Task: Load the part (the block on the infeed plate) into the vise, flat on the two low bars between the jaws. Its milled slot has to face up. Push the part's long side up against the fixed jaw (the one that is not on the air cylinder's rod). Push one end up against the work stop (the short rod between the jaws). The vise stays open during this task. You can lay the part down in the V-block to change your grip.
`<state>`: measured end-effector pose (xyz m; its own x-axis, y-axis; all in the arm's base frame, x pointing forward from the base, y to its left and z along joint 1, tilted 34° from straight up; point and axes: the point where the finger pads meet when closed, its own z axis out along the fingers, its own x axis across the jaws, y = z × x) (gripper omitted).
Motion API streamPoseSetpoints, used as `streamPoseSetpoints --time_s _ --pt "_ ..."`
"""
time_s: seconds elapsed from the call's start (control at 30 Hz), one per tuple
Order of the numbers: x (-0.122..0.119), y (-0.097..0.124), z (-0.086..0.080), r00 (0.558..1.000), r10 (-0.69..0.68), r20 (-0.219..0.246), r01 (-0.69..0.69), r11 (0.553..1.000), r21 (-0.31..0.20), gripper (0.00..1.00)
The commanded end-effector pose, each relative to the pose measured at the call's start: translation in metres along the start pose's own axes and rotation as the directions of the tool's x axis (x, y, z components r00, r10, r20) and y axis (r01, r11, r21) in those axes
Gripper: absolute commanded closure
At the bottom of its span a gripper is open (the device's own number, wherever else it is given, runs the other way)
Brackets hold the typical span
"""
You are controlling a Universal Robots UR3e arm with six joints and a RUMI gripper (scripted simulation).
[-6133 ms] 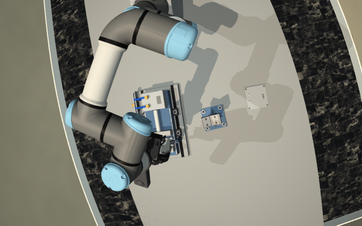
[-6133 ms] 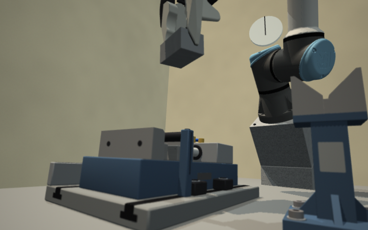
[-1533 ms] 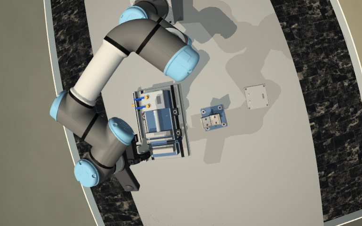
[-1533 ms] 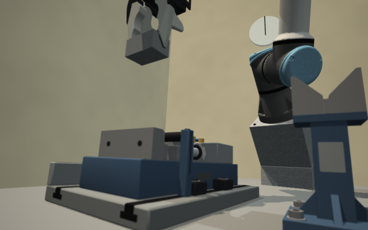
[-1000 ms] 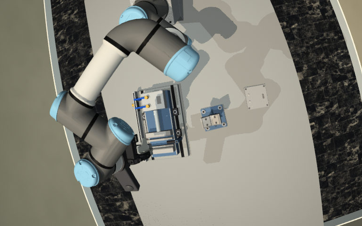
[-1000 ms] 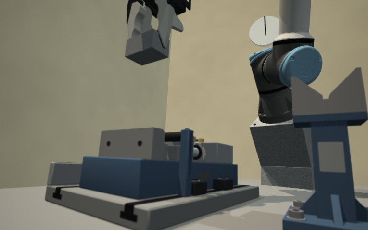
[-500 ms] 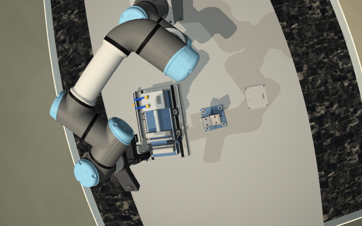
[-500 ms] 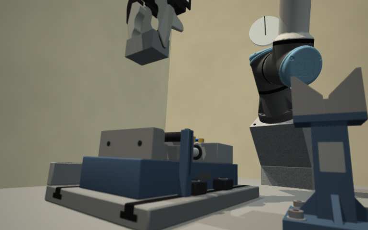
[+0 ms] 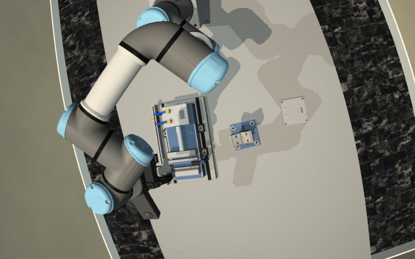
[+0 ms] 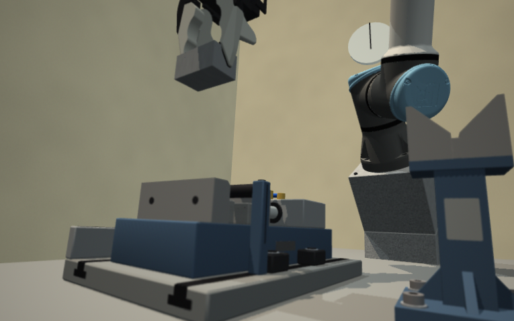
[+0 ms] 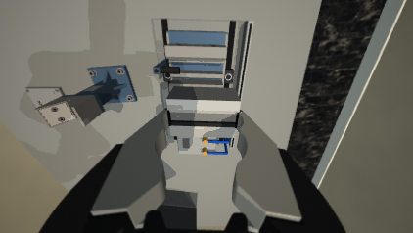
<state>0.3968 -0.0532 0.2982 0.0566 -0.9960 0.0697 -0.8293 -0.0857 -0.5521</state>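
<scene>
My gripper (image 10: 209, 56) (image 11: 204, 110) is shut on the grey block (image 10: 199, 73) (image 11: 203, 105), high above the vise. The block lies crosswise between the fingertips. In the wrist view a dark groove seems to run along the block's camera-facing side; the exterior view shows its plain underside. The vise is open. Its fixed jaw (image 9: 187, 174) (image 10: 176, 200) (image 11: 196, 52) stands at the end away from the cylinder. The work stop (image 9: 197, 162) (image 10: 240, 190) (image 11: 170, 69) reaches in between the jaws from a blue post. In the wrist view the block hides part of the vise.
The V-block (image 9: 242, 138) (image 10: 430, 139) (image 11: 60, 114) stands empty on its blue pedestal beside the vise. The infeed plate (image 9: 294, 112) is bare, beyond the V-block. The air cylinder (image 9: 185, 114) has blue hoses with yellow fittings. The robot base is at the cylinder end.
</scene>
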Motion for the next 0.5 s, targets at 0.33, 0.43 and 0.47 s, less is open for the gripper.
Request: streamPoseSetpoints --time_s 0.33,0.43,0.47 --pt "0.0002 -0.0007 -0.0003 1.000 -0.001 -0.002 0.001 1.000 0.002 1.00" --pt "0.0002 -0.0007 0.0004 1.000 -0.001 -0.002 0.001 1.000 0.002 1.00" --pt "0.0002 -0.0007 0.0008 1.000 -0.002 -0.002 0.002 1.000 0.002 1.00"
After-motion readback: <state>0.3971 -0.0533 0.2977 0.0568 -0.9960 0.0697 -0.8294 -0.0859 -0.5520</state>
